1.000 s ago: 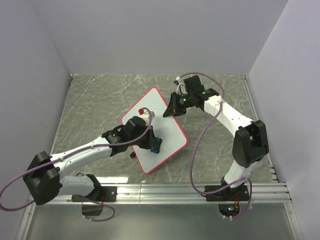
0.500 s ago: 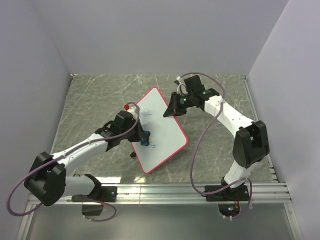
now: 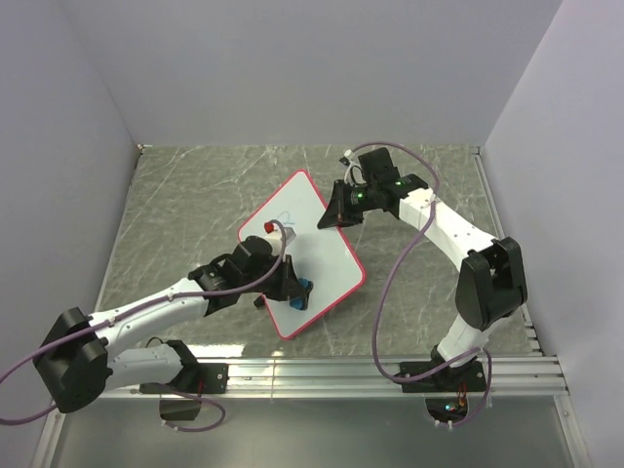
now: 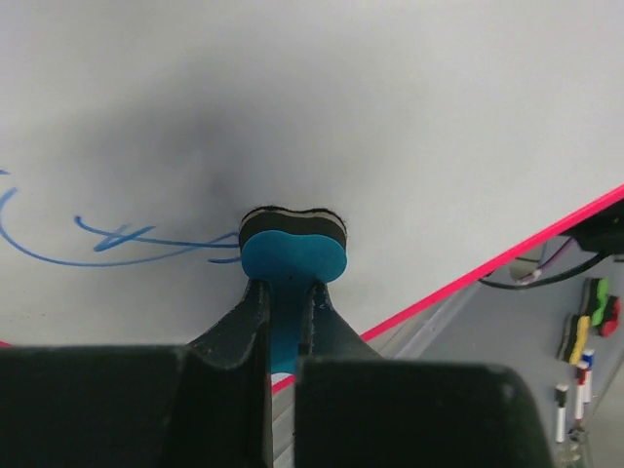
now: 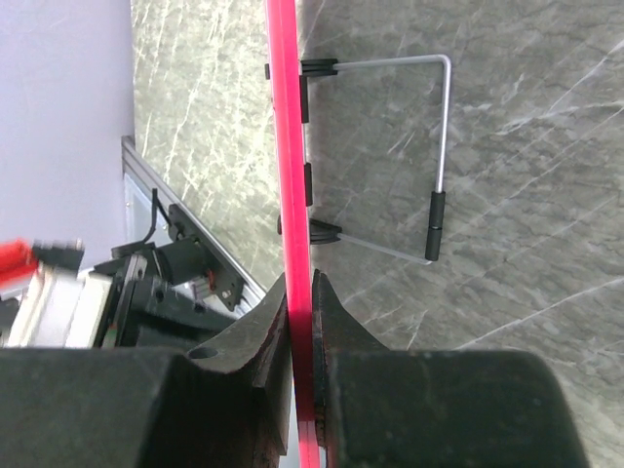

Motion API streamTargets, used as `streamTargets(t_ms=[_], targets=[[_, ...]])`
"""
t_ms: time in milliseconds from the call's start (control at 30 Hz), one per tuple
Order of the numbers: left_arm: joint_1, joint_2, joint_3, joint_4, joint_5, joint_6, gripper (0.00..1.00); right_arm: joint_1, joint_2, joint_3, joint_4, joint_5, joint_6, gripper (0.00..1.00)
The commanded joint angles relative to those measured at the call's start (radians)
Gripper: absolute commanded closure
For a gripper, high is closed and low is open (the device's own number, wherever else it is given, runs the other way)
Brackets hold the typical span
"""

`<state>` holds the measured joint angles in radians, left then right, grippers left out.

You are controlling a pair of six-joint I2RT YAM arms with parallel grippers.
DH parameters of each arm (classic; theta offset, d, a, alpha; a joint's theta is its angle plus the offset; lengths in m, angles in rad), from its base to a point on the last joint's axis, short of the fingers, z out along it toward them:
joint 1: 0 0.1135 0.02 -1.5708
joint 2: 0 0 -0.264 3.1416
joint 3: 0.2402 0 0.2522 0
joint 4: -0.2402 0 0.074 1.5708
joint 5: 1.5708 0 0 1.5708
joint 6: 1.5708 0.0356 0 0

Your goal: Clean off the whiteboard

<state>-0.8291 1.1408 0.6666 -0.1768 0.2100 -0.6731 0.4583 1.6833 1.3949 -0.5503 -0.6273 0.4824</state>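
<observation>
The whiteboard [image 3: 314, 255], white with a red-pink rim, lies tilted in the middle of the table. My left gripper [image 3: 295, 289] is shut on a small blue eraser [image 3: 301, 291] and presses it on the board's near part. In the left wrist view the eraser [image 4: 292, 253] touches the whiteboard [image 4: 390, 117] next to blue scribbles [image 4: 107, 237]. My right gripper [image 3: 333, 213] is shut on the board's far right rim. In the right wrist view the rim [image 5: 285, 146] runs edge-on between my right gripper's [image 5: 300, 292] jaws.
A wire stand [image 5: 437, 156] with black sleeves hangs from the board's back over the marble table [image 3: 419, 292]. Markers [image 4: 583, 331] lie beyond the board's edge in the left wrist view. Walls enclose the table on three sides. A metal rail [image 3: 370, 370] runs along the near edge.
My left gripper has slid the eraser back down towards the board's near edge, after moving up the board half a second ago. The right arm has held still.
</observation>
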Motion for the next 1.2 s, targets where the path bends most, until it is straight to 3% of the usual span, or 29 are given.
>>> streamTargets(t_ms=[0,167,300,400,467,567,733,1000,1167], targets=[[0.106,0.042,-0.070,-0.002,-0.066,-0.025,1.00,0.029,-0.017,0.001,-0.039,0.064,0.012,1.00],[0.290,0.111,-0.085,0.021,-0.072,-0.054,1.00,0.036,-0.022,0.007,-0.057,0.075,0.005,1.00],[0.305,0.178,-0.052,0.026,-0.055,-0.031,1.00,0.036,-0.023,0.006,-0.068,0.081,-0.001,1.00],[0.213,0.156,-0.015,0.034,-0.021,0.026,1.00,0.037,-0.025,0.006,-0.069,0.080,-0.001,1.00],[0.092,0.143,0.031,0.004,-0.036,0.052,1.00,0.036,-0.025,0.004,-0.073,0.084,-0.004,1.00],[0.015,0.110,0.022,0.025,0.044,0.032,1.00,0.037,-0.022,0.006,-0.069,0.083,-0.004,1.00],[0.015,-0.021,-0.087,0.026,-0.059,-0.063,1.00,0.037,-0.022,0.000,-0.056,0.080,0.005,1.00],[0.295,-0.013,-0.213,0.075,-0.080,-0.146,1.00,0.037,-0.013,0.004,-0.059,0.075,0.002,1.00],[0.360,0.114,-0.180,0.105,-0.066,-0.128,1.00,0.036,-0.007,0.024,-0.083,0.078,-0.011,1.00]])
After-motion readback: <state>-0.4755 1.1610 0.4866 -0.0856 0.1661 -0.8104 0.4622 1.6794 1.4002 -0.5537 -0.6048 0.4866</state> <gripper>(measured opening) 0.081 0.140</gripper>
